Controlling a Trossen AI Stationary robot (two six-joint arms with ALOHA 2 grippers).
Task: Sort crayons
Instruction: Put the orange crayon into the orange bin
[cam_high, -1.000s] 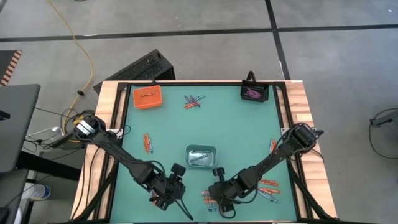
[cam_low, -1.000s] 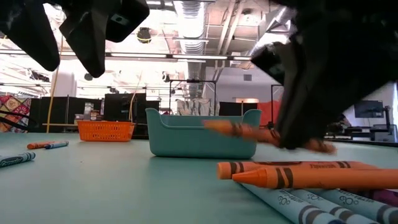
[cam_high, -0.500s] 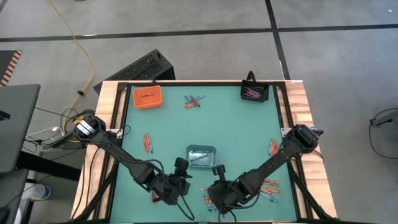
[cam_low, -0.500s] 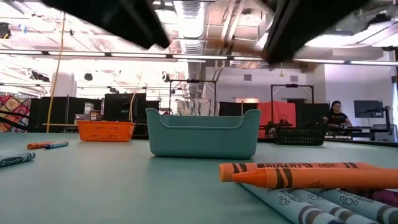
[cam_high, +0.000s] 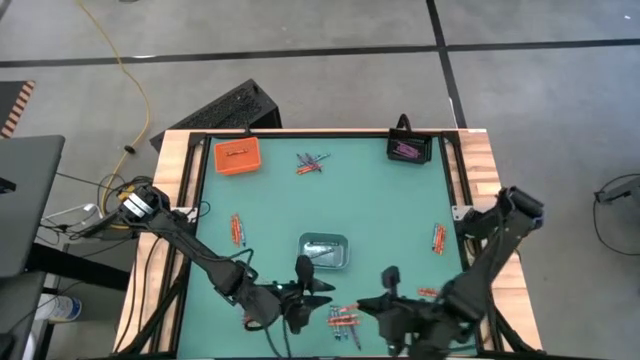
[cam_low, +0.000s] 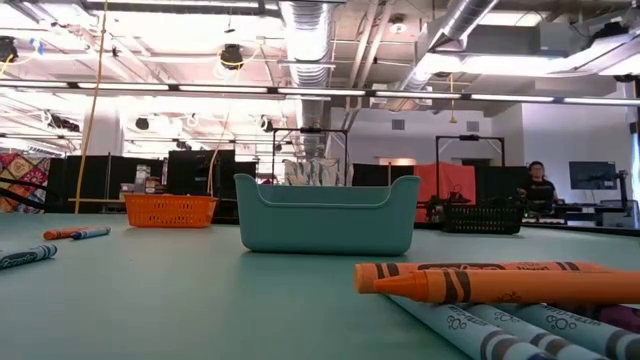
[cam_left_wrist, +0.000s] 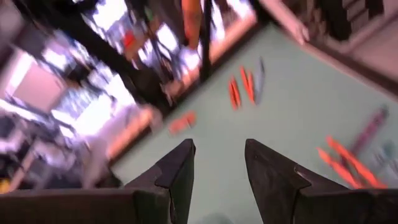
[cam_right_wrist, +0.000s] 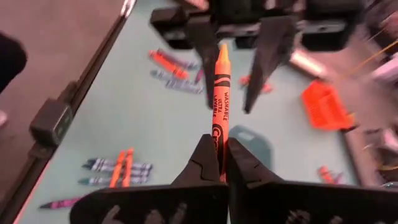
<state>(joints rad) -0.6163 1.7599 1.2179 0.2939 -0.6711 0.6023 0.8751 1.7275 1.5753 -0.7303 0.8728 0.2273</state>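
Note:
My right gripper (cam_right_wrist: 219, 146) is raised above the table's near middle (cam_high: 388, 290) and is shut on an orange crayon (cam_right_wrist: 219, 93). My left gripper (cam_high: 305, 285) faces it, open and empty (cam_left_wrist: 217, 155). In the right wrist view its fingers (cam_right_wrist: 267, 50) stand on either side of the crayon's pointed end, apart from it. A pile of orange and blue crayons (cam_high: 343, 318) lies flat on the green mat below them and shows in the low view (cam_low: 480, 280). Neither gripper is in the low view. My right gripper pinches the orange crayon's blunt end (cam_right_wrist: 217, 138) between its two fingers. The crayon runs on straight ahead of the fingers, its tip (cam_right_wrist: 222, 50) toward my left gripper. It is lifted clear of the table.
A teal tray (cam_high: 323, 251) stands at mid-table, an orange tray (cam_high: 237, 157) at the far left, a black tray (cam_high: 409, 149) at the far right. Other crayons lie at the far middle (cam_high: 312, 163), the left (cam_high: 237, 229) and the right (cam_high: 438, 237).
My right gripper has lifted the orange crayon from just above the near pile, up out of the low view, and moved toward the table's right edge. My left gripper has also risen out of the low view and moved right, toward my right gripper.

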